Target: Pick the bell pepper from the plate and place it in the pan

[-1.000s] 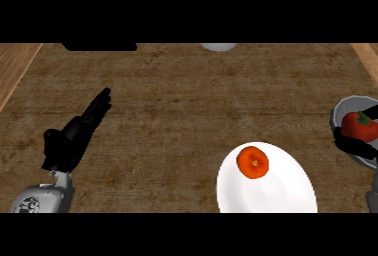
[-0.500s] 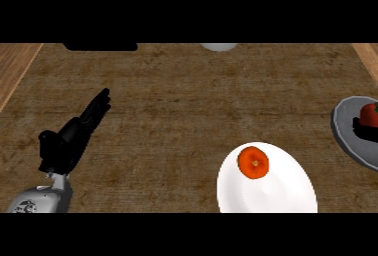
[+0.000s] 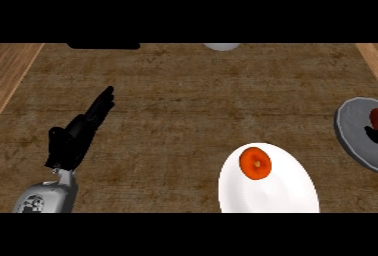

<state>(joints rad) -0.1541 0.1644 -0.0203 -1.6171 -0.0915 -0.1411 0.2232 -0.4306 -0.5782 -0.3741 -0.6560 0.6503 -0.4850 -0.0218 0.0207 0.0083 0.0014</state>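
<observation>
Plainly, the bell pepper (image 3: pixel 255 163) reads as the round orange-red thing with a paler centre sitting on the upper left part of the white plate (image 3: pixel 277 192), near the lower edge of the head view, with the grey pan (image 3: pixel 353 127) off to its right and cut by the picture's edge. The left hand (image 3: pixel 74 137) shows at the left over the wooden counter (image 3: pixel 192 100), well apart from plate and pan, its fingers straight and together and nothing in them; it looks at rest. Of the right hand only a dark shape (image 3: pixel 370 134) inside the pan at the very edge may belong to it, and whether it is open or has hold of anything I cannot tell. Just above that shape lies a red sliver (image 3: pixel 373 117), too cropped to name. As for handling, a pepper of this kind should be light and hollow, stiff enough to keep its form under a grasp, but smooth and waxy, so it could slide or roll on the glazed plate if nudged from one side. The sensible hold, to my mind, is from above, thumb against fingers across its widest part, closing evenly on both flanks so that it does not skid towards the plate's rim
</observation>
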